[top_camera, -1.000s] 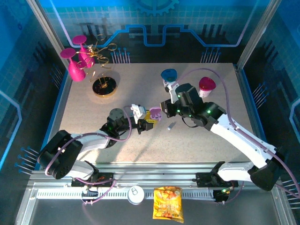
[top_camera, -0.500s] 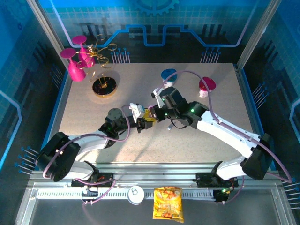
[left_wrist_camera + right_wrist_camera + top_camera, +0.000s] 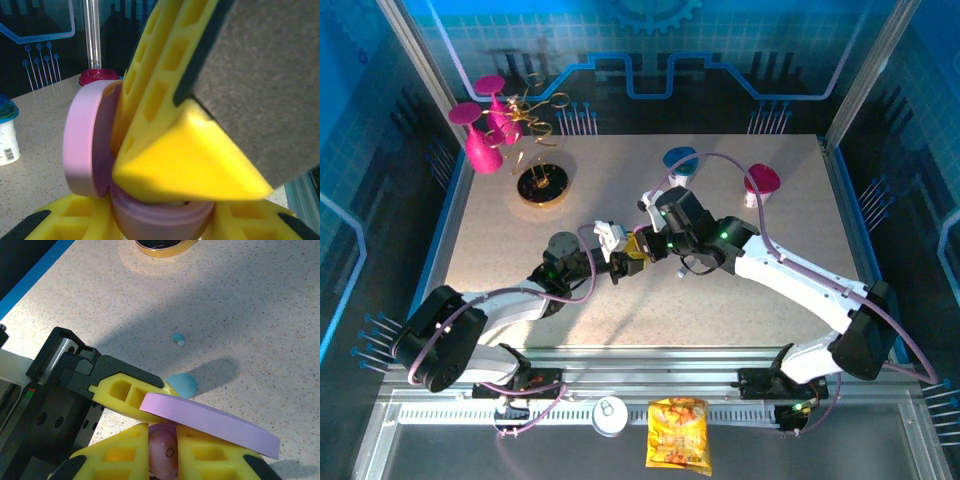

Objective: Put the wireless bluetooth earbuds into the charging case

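Note:
My left gripper (image 3: 623,265) is shut on the base of a lilac charging case (image 3: 160,220), gripping it from both sides. The case stands upright with its lid (image 3: 85,145) swung open. My right gripper (image 3: 648,245) hangs directly over the case mouth, shut on a lilac earbud (image 3: 165,452) wedged between its yellow fingers (image 3: 120,455), just under the open lid (image 3: 210,422). One right finger (image 3: 190,170) covers most of the case opening. A tiny pale blue speck (image 3: 177,338) lies on the table beyond. A rounded pale blue piece (image 3: 182,384) pokes out behind the left finger.
A gold stand (image 3: 543,187) and pink glasses (image 3: 480,140) are at the back left. Two small cups, one with a blue lid (image 3: 680,162) and one with a pink lid (image 3: 761,182), stand behind the right arm. A snack bag (image 3: 677,432) and a can (image 3: 611,414) rest on the front rail.
The right arm has swung left and brought its gripper over the open case held by the left gripper. The left arm has hardly moved.

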Motion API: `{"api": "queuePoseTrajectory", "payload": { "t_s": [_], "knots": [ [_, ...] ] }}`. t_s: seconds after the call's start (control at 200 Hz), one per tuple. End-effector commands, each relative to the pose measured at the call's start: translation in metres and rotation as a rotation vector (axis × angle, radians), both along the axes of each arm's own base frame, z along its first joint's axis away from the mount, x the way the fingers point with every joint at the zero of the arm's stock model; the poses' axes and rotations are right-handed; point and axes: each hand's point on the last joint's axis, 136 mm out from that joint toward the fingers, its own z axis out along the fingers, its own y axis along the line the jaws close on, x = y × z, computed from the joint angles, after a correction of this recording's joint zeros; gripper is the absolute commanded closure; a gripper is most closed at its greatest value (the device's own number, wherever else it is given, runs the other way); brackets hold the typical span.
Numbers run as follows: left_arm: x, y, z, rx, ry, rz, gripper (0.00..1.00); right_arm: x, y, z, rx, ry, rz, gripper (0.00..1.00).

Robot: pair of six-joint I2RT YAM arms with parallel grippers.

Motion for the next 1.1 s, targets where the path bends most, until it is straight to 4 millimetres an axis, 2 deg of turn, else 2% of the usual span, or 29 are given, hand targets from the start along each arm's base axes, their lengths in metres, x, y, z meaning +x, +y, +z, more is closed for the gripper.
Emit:
{"api": "queuePoseTrajectory", "payload": {
  "t_s": [0.0, 0.14, 0.245, 0.335, 0.535, 0.695, 0.906, 1.096],
  "knots": [
    [-0.003, 0.002, 0.015, -0.020, -0.065, -0.002, 0.80, -0.006, 0.008, 0.015, 0.028, -0.009, 0.025, 0.77],
    [-0.005, 0.003, 0.015, -0.019, -0.062, -0.002, 0.79, -0.004, -0.002, 0.028, 0.040, -0.040, 0.002, 0.77],
    [-0.006, 0.003, 0.015, -0.020, -0.064, -0.005, 0.79, -0.005, -0.002, 0.037, 0.079, -0.046, 0.007, 0.64],
    [-0.007, 0.004, 0.015, -0.020, -0.065, -0.006, 0.80, -0.005, -0.003, 0.043, 0.100, -0.059, 0.003, 0.59],
    [-0.009, 0.004, 0.014, -0.019, -0.065, -0.009, 0.79, -0.005, -0.012, 0.056, 0.154, -0.095, -0.016, 0.54],
    [-0.013, 0.003, 0.011, -0.015, -0.068, -0.029, 0.79, 0.001, -0.027, 0.072, 0.221, -0.137, -0.067, 0.52],
    [-0.026, 0.000, 0.018, -0.030, -0.114, -0.097, 0.79, 0.025, -0.046, 0.055, 0.169, -0.031, -0.120, 0.56],
    [-0.037, -0.001, 0.024, -0.042, -0.125, -0.151, 0.77, 0.029, -0.036, 0.040, 0.103, 0.040, -0.022, 0.57]
  ]
}}
